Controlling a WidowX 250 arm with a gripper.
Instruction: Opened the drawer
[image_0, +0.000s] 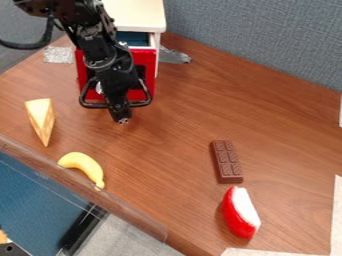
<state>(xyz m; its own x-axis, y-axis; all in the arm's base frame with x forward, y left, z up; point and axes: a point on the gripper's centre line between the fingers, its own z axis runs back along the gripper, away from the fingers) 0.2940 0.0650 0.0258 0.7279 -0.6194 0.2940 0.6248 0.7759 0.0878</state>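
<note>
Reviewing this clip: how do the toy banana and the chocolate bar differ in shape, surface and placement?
The banana curves, while the chocolate bar is a straight block.
The banana is yellow and smooth; the chocolate bar is brown and molded into raised squares.
The banana lies right by the table's front rim; the chocolate bar sits farther in.
Both rest on the wooden table.
</note>
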